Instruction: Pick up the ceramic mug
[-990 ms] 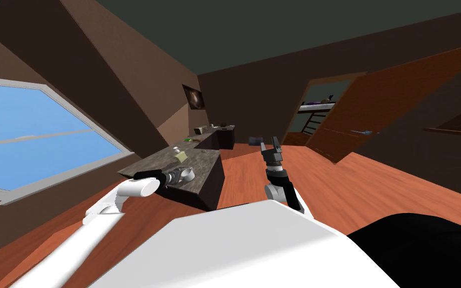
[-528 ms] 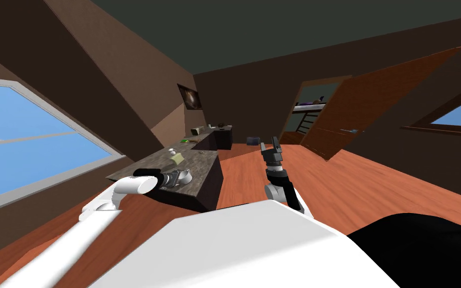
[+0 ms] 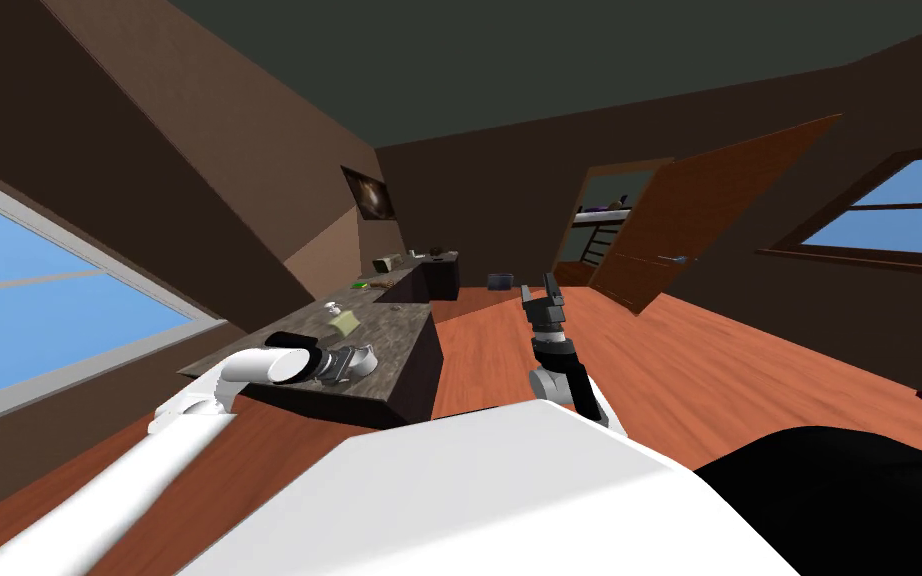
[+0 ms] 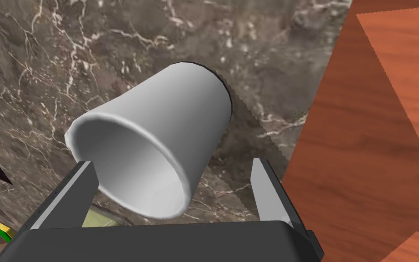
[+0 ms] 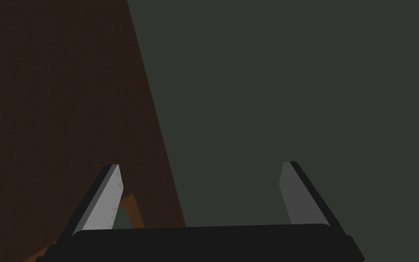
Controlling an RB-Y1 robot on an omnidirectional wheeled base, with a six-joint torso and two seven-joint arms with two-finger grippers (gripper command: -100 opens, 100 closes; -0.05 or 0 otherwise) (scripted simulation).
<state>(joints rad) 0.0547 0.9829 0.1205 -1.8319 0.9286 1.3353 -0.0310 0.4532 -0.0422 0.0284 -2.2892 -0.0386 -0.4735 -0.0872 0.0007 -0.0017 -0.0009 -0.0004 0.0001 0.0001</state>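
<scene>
left end effector is open around the white mug, near the desk edge. mug's hugging one finger, so closing could shove it off onto the floor. right end effector open, idle

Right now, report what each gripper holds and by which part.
Nothing is held. The left gripper is open, its fingers either side of the rim of the white mug, one clearly apart from it. The right gripper is open and empty.
</scene>
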